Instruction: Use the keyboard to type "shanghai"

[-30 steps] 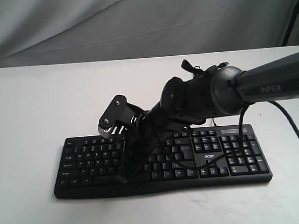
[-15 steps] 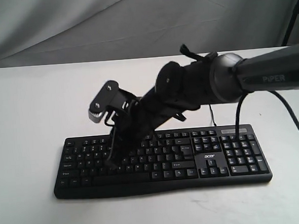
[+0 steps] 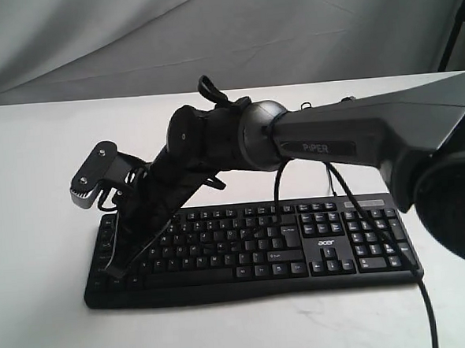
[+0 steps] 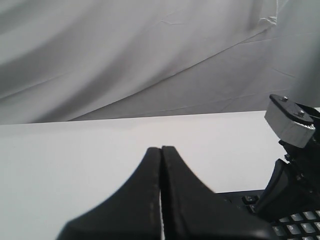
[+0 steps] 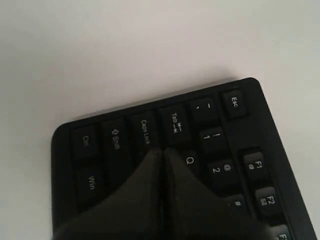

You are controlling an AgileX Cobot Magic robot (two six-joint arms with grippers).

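Black keyboard [image 3: 332, 247] lies flat on white table [image 3: 42, 154], num pad on the right of the ext. view. R arm [image 3: 349, 139] reaches across to the keyboard's left end. R gripper [image 5: 162, 150] is pinched closed and empty, tips by Caps Lock/Tab; can't tell if touching. L gripper [image 4: 161, 149] is closed and empty, near a keyboard corner.

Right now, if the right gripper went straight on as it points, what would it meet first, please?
The keyboard: the right gripper, shut, points down at its left end, beside Caps Lock and Q. Whether it touches a key yet is unclear.
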